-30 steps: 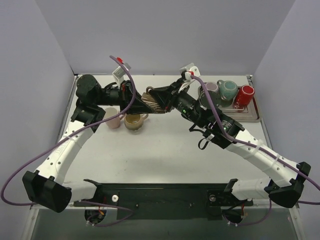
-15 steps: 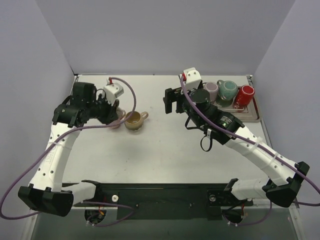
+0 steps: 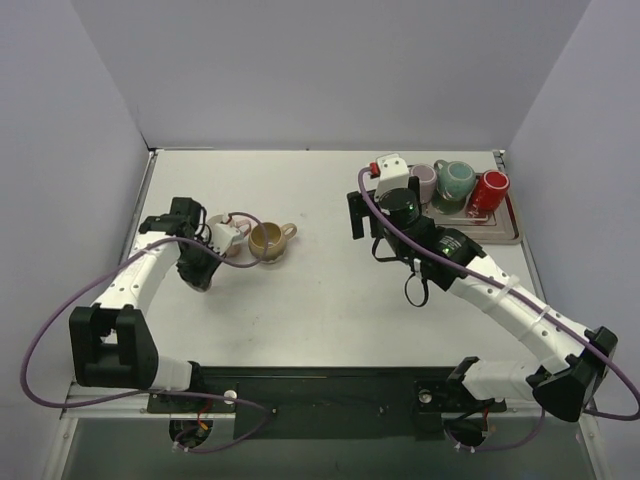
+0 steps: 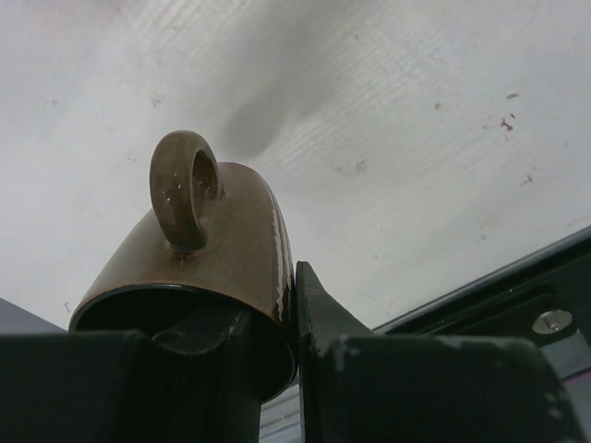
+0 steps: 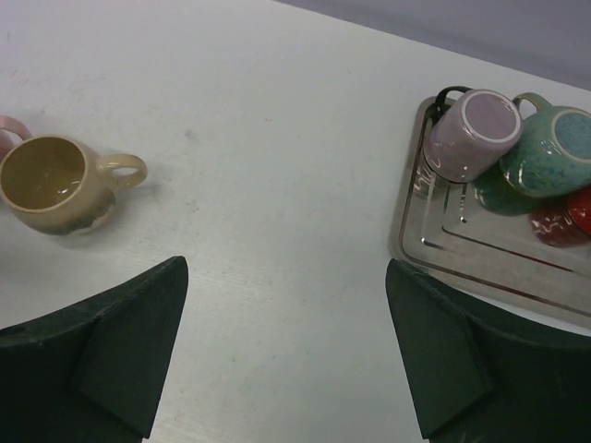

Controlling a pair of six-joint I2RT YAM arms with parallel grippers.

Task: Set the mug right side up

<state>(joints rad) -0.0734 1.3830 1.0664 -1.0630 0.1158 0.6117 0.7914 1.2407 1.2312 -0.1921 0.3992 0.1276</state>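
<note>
The left gripper [image 4: 277, 305] clamps the wall of the brown mug [image 4: 222, 249], one finger inside. The right gripper [image 5: 286, 277] hangs wide open above the table [image 5: 277, 138].

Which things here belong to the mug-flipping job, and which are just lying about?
Job: glossy brown ceramic mug, left gripper clamping its rim.
Lying about: upright tan ceramic mug, metal tray, lilac mug, teal mug, red mug.

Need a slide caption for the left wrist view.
Left gripper pinches the brown mug by its rim, one finger inside, handle toward the camera, white table beyond.
</note>
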